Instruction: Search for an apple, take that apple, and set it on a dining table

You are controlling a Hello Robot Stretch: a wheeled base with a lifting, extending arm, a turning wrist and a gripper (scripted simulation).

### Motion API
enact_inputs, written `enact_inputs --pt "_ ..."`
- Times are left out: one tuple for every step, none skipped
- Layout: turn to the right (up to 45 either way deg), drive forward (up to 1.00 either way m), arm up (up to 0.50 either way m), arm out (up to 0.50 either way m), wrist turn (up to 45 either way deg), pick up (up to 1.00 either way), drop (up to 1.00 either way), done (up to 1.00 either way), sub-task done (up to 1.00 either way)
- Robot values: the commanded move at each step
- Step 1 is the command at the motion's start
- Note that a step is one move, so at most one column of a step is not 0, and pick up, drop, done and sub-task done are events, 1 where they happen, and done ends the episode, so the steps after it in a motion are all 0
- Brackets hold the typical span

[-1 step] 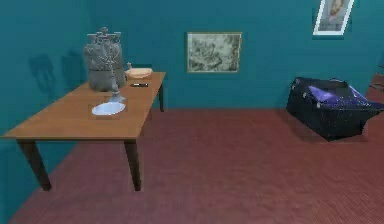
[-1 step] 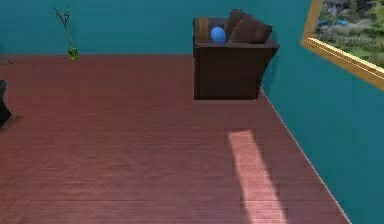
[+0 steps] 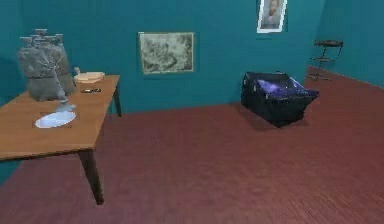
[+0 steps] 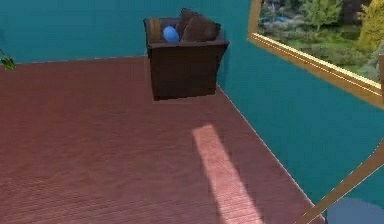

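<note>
I saw one dining table (image 3: pixel 22 136), long axis toward the wall (image 3: pixel 100 30); two framed pictures (image 3: pixel 166 52) beyond it. I couldn't tell my gripper's state.

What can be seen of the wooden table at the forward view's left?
The table has a flat brown wooden top on darker straight legs; two legs show. It stands level on the reddish plank floor, its far end by the teal wall, its near part cut by the picture's left edge. On it rest a grey sculpture, a pale plate and a tan bowl-like thing.
</note>
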Motion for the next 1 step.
enact_inputs --pt "0.0 0.25 0.00 0.00 0.0 0.00 0.00 0.00 0.00"
